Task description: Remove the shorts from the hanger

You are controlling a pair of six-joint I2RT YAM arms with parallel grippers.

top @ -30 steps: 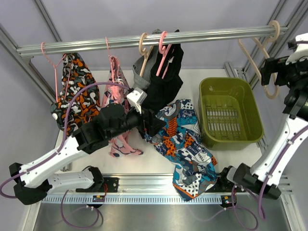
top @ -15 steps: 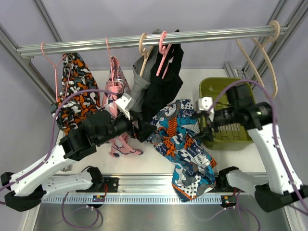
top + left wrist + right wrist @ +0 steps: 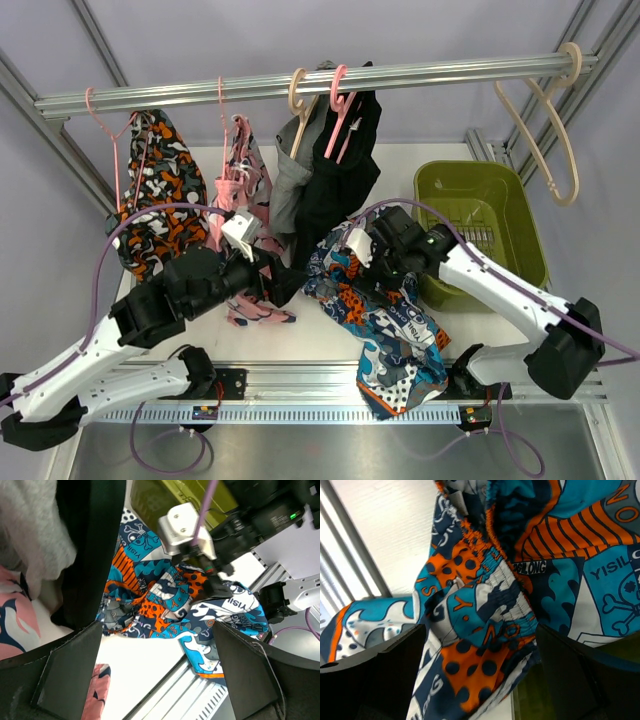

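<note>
Blue-orange-white patterned cloth shorts (image 3: 395, 325) | centre frame | right gripper (image 3: 480, 655) spread over them | left gripper (image 3: 157, 675) spread, left of centre

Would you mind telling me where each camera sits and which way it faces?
Top external: fixed above and behind the robot, looking down at the rail and the green bin; shows the left arm with the left gripper, the right arm with the right gripper.
Left wrist: on the left arm, looking between its open fingers at the patterned shorts and the right gripper.
Right wrist: on the right arm, close over the patterned shorts; its open fingers frame the bottom corners.
Shared: all three views show the patterned shorts.
</note>
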